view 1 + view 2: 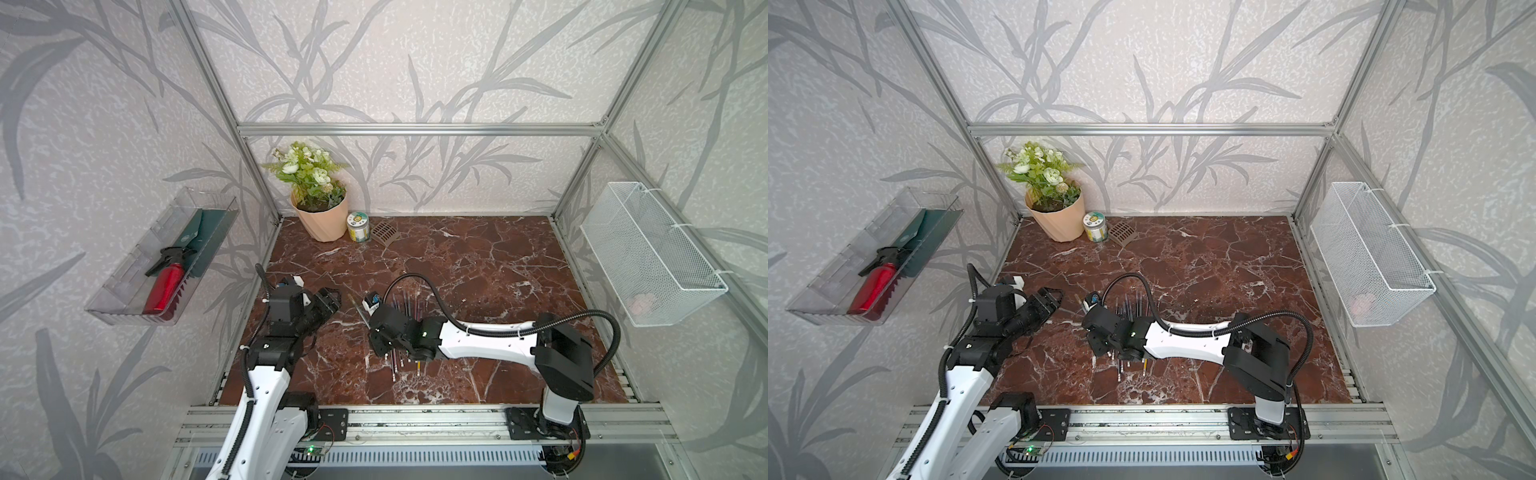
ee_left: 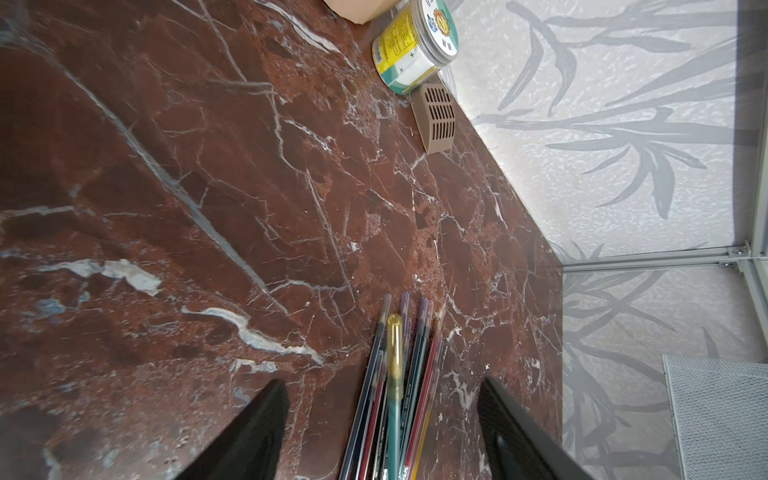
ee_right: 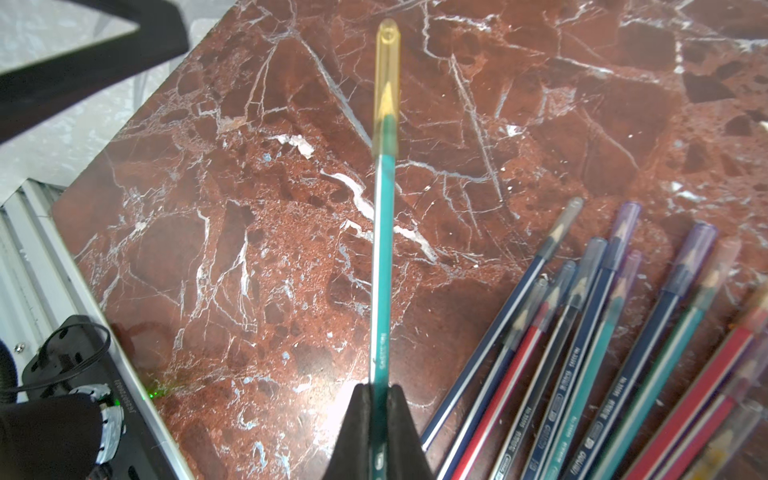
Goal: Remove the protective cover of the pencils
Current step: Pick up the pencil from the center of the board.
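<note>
Right gripper (image 3: 380, 390): clamped on a teal pencil (image 3: 382, 249), aiming its yellow cap (image 3: 387, 79) outward.
Left gripper (image 2: 382, 382): jaws apart, facing the cap, apparently to pull it.
Other pencils (image 3: 602, 332): capped, heaped on the table (image 3: 270, 249).

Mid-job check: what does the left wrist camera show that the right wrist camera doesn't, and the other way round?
Only the left wrist view: the left gripper standing open, the labelled jar, the brown vented piece and the wire basket.
Only the right wrist view: the right gripper shut on the green pencil.
Both: that green pencil with its yellow cap still on, the loose pencils and the marble table.
</note>
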`<action>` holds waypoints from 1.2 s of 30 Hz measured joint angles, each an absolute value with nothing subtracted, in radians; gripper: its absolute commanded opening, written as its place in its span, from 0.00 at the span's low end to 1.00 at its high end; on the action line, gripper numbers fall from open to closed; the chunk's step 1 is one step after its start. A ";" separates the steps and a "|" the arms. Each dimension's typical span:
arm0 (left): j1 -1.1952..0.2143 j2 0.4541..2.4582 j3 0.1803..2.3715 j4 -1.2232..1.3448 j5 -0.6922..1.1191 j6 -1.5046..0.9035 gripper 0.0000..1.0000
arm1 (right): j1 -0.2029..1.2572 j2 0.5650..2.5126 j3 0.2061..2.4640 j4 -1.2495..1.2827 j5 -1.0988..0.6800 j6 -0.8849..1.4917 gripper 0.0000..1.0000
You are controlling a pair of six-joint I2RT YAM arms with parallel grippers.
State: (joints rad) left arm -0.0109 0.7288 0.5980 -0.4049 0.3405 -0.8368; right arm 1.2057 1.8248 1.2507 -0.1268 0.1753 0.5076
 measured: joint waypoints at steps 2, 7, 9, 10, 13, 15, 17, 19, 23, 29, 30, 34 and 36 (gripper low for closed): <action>-0.011 0.734 0.591 -0.382 0.354 -0.843 0.75 | 1.206 1.824 1.250 -0.113 0.170 0.504 0.00; -0.011 0.760 0.564 -0.318 0.387 -0.861 0.75 | 1.206 1.824 1.250 -0.084 0.156 0.500 0.00; -0.011 0.780 0.541 -0.285 0.400 -0.874 0.70 | 1.206 1.824 1.250 -0.075 0.152 0.500 0.00; -0.011 0.788 0.534 -0.275 0.405 -0.878 0.68 | 1.206 1.824 1.250 -0.073 0.148 0.500 0.00; -0.011 0.822 0.525 -0.256 0.424 -0.891 0.61 | 1.206 1.824 1.250 -0.069 0.139 0.497 0.00; -0.011 0.833 0.525 -0.245 0.431 -0.894 0.56 | 1.206 1.824 1.250 -0.067 0.134 0.496 0.00; -0.011 0.835 0.525 -0.234 0.435 -0.895 0.51 | 1.206 1.824 1.250 -0.062 0.128 0.495 0.00; -0.011 0.835 0.525 -0.226 0.439 -0.895 0.46 | 1.206 1.824 1.250 -0.060 0.121 0.495 0.00; -0.011 0.850 0.525 -0.207 0.450 -0.895 0.39 | 1.206 1.824 1.250 -0.057 0.111 0.495 0.00; -0.012 0.873 0.525 -0.202 0.464 -0.894 0.29 | 1.206 1.824 1.250 -0.057 0.110 0.487 0.00; -0.012 0.876 0.525 -0.201 0.466 -0.893 0.26 | 1.206 1.824 1.250 -0.057 0.109 0.485 0.00; -0.012 0.880 0.525 -0.209 0.466 -0.886 0.19 | 1.206 1.824 1.259 -0.057 0.104 0.484 0.00; -0.013 0.879 0.525 -0.215 0.464 -0.879 0.14 | 1.206 1.825 1.263 -0.057 0.103 0.484 0.00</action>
State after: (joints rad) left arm -0.0132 0.8795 0.5255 -0.2150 0.4644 -0.8795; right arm 1.2057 1.8248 1.2633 -0.0574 0.1032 0.4835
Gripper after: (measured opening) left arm 0.185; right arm 0.087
